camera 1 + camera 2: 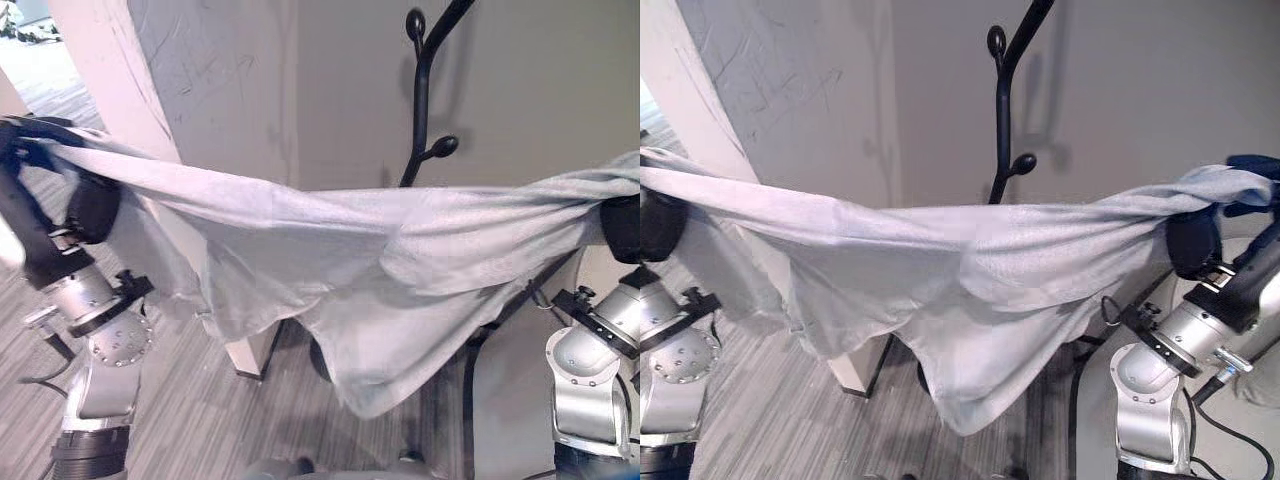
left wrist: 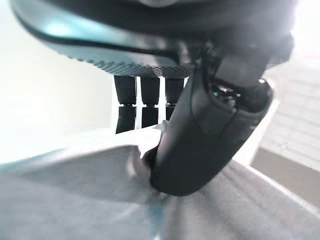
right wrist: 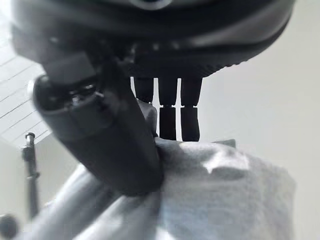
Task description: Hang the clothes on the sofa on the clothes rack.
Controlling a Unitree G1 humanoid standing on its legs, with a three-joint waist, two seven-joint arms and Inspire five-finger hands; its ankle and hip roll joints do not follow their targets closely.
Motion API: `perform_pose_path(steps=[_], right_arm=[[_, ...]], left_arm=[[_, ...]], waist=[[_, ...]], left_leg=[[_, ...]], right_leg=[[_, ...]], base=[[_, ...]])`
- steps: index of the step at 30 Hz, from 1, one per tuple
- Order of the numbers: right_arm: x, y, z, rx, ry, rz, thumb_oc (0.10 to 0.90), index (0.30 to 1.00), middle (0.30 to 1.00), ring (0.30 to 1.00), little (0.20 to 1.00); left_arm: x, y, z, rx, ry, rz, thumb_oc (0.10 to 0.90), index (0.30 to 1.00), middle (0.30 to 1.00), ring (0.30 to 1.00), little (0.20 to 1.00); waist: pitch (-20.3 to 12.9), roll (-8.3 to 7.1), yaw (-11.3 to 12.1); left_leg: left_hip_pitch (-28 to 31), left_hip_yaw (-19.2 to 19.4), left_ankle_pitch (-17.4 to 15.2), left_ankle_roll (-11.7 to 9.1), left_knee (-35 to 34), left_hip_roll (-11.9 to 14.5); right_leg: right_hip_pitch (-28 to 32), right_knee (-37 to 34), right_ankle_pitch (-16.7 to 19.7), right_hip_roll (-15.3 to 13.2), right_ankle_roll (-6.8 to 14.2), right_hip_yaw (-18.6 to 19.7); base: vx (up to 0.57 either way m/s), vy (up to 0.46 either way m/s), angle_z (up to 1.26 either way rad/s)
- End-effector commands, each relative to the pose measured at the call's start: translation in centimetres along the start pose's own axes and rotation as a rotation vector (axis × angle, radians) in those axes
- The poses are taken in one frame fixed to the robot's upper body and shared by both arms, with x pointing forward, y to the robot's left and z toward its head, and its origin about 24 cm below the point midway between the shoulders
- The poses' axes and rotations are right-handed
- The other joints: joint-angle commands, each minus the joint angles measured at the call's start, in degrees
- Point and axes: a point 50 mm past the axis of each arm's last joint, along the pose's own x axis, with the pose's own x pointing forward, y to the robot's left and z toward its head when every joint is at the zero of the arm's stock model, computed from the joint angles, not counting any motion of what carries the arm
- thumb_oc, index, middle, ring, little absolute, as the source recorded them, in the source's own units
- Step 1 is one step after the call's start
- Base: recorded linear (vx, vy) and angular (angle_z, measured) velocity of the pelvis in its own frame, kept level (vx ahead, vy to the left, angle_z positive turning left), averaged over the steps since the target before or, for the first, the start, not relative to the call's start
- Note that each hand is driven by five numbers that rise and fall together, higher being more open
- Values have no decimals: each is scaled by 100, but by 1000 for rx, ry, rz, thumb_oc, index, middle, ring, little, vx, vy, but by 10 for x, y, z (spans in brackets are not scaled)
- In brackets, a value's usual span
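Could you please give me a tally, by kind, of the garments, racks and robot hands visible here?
Grey garment: 1
Black clothes rack: 1
Robot hands: 2, left hand and right hand, each pinching the garment
Total: 4

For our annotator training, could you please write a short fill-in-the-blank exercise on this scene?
1. The grey garment is stretched between the left hand and the ____ hand.
2. The coat rack behind the garment is ____ in colour.
3. The garment's middle sags ____.

Missing words: right; black; downward
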Motion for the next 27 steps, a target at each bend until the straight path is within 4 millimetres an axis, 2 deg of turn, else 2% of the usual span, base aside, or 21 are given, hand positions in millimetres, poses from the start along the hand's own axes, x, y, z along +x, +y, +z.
perform_pose_path(steps=[1,2,4,5,7,11,13,17,19,21,23,27], right_arm=[[44,-4,20,-3,-199,-164,400,300,300,300,300],[52,0,15,-14,-211,-133,400,300,300,300,300],[56,4,13,-12,-218,-122,400,300,300,300,300],[62,9,8,-5,-220,-89,400,300,300,300,300],[68,11,9,5,-234,-85,400,300,300,300,300],[86,23,1,-41,-254,-4,400,300,300,300,300],[96,38,1,-42,-256,57,400,300,300,300,300],[107,62,4,-34,-248,148,400,300,300,300,300],[115,80,10,-51,-259,214,400,300,300,300,300],[121,86,14,-59,-267,220,400,300,300,300,300],[135,96,19,-96,-275,250,400,300,300,300,300],[154,103,27,-113,-275,257,400,300,300,300,300]], left_arm=[[35,10,34,-65,-245,179,400,300,300,300,300],[44,12,30,-43,-251,214,400,300,300,300,300],[49,11,29,-36,-254,230,400,300,300,300,300],[58,8,26,-23,-258,254,400,300,300,300,300],[63,5,25,-10,-264,255,400,300,300,300,300],[82,-15,18,36,-257,183,400,300,300,300,300],[89,-36,12,59,-234,68,400,300,300,300,300],[100,-63,10,89,-225,-52,400,300,300,300,300],[114,-79,8,168,-232,-129,400,300,300,300,300],[122,-83,8,203,-238,-133,400,300,300,300,300],[142,-89,5,306,-237,-165,400,300,300,300,300],[162,-94,1,413,-218,-195,400,300,300,300,300]], waist=[[-635,82,48],[-720,74,87],[-743,86,91],[-789,111,69],[-818,149,53],[-856,224,39],[-867,274,27],[-813,349,24],[-809,394,-11],[-777,401,-17],[-770,449,-50],[-743,469,-133]], left_leg=[[521,-657,-2,-762,-823,1120],[526,-690,50,-889,-857,1294],[505,-704,93,-958,-867,1397],[481,-744,175,-1084,-888,1604],[482,-740,220,-1163,-923,1729],[491,-713,386,-1361,-912,2046],[510,-685,521,-1456,-861,2193],[560,-674,677,-1542,-812,2309],[585,-646,792,-1598,-785,2377],[589,-630,837,-1619,-786,2403],[626,-566,979,-1679,-784,2481],[610,-453,1190,-1732,-808,2541]], right_leg=[[334,-349,275,353,-63,-289],[419,-521,206,512,-95,-323],[456,-609,153,606,-131,-339],[517,-763,29,808,-226,-338],[554,-855,-23,932,-278,-360],[670,-1005,-191,1230,-430,-432],[710,-1075,-250,1368,-497,-438],[779,-1142,-289,1504,-568,-414],[782,-1173,-309,1575,-604,-396],[774,-1176,-316,1601,-614,-390],[778,-1180,-347,1667,-640,-381],[742,-1181,-360,1716,-677,-432]], base=[[199,-306,-5],[103,-171,-2],[109,-216,0],[95,-214,6],[89,-185,8],[90,-175,3],[96,-171,7],[77,-108,-2],[80,-94,-1],[39,-45,2],[71,-69,3],[46,-38,16]])
